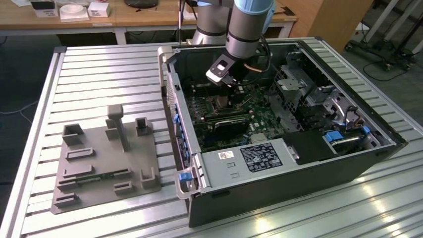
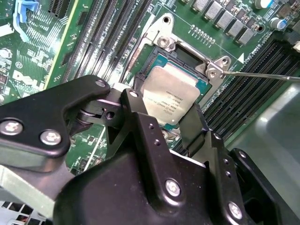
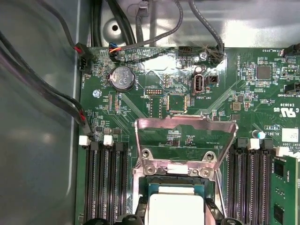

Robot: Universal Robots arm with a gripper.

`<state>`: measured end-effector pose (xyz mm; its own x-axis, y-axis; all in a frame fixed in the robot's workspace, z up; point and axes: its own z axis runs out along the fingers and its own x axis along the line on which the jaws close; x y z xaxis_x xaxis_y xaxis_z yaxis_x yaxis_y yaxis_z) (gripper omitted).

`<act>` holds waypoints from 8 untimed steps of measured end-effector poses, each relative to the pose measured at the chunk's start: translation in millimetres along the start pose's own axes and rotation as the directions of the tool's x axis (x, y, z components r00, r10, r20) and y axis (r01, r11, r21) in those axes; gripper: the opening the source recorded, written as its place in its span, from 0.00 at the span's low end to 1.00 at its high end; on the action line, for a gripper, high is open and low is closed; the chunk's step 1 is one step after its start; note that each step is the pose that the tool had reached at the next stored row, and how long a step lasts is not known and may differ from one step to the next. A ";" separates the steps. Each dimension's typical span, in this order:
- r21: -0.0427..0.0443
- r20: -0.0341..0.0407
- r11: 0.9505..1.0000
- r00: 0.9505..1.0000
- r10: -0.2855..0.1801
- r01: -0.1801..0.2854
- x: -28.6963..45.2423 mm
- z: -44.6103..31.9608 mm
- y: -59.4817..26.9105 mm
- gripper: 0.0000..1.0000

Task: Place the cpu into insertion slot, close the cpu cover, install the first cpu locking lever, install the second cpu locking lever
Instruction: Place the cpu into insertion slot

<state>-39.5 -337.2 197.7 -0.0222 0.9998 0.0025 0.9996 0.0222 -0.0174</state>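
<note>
While the gripper (image 2: 165, 107) pinches it by two opposite sides, the cpu (image 2: 171, 91), a flat square with a silvery-grey top, lies within the rim of the slot (image 2: 183, 55); the cover (image 3: 185, 133) stands raised from one slot edge.

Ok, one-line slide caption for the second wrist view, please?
Hand close over the cpu in the insertion slot, a thin locking lever sticking out beside it.

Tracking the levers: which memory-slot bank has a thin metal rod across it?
The bank beside the grey panel; the rod runs from the socket corner over it. The other bank has none.
</note>
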 end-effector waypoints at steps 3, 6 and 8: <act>0.000 0.000 1.000 1.000 0.000 0.000 -0.1 0.8 0.0 0.54; 0.000 0.000 1.000 1.000 0.013 -0.013 -0.1 1.8 0.0 0.54; 0.000 0.000 1.000 1.000 0.017 -0.017 -0.1 2.5 0.1 0.54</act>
<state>-39.5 -337.3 195.3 -0.0055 1.0000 0.0025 0.9998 0.0056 -0.0175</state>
